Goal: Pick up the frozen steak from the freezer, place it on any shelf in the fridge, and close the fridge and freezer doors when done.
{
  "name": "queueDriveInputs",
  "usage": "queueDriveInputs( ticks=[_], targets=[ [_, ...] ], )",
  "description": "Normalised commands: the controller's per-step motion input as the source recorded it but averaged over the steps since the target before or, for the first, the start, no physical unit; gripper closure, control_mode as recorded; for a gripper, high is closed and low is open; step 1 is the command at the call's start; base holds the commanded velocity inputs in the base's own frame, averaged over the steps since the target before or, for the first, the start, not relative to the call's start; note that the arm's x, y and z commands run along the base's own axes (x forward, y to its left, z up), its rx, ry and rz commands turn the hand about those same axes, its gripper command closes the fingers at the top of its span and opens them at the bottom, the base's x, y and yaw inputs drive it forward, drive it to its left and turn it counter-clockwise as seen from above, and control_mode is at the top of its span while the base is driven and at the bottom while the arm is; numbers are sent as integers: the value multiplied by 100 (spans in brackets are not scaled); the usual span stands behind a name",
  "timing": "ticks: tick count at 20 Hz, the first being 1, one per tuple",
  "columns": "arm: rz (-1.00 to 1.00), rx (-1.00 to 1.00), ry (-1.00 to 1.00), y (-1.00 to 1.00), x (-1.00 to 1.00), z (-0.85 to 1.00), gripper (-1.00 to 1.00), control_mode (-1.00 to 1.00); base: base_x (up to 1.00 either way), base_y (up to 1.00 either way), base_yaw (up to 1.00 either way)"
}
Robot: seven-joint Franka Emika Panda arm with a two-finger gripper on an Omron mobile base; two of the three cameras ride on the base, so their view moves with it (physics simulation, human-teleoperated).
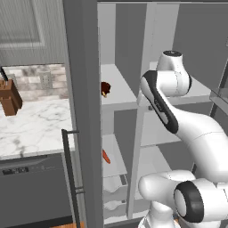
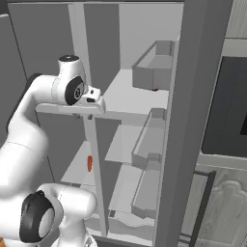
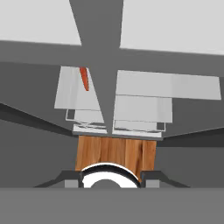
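Frozen steak (image 1: 105, 89) on freezer (image 1: 116, 84) shelf

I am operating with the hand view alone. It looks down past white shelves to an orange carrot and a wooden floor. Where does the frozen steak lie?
Observer: In the left base view, the frozen steak lies on a freezer shelf, one level above the carrot, close to the open freezer door.
Operator: Is my gripper touching it?
Observer: No. In the right base view the gripper hangs in front of the divider between the two columns, at about that shelf's height and apart from the steak.
Operator: And the fridge door?
Observer: The fridge door stands open, with its clear bins facing the shelves.
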Motion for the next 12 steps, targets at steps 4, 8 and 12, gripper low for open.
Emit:
queueDriveInputs(
  ticks=[4, 8, 12],
  targets=[
    [1, 2, -4, 4, -24, 0, -100, -100, 0, 0, 0],
    [3, 8, -38, 16, -73, 2, -100, -100, 0, 0, 0],
    [1, 7, -46, 24, -67, 31, -100, -100, 0, 0, 0]
  ],
)
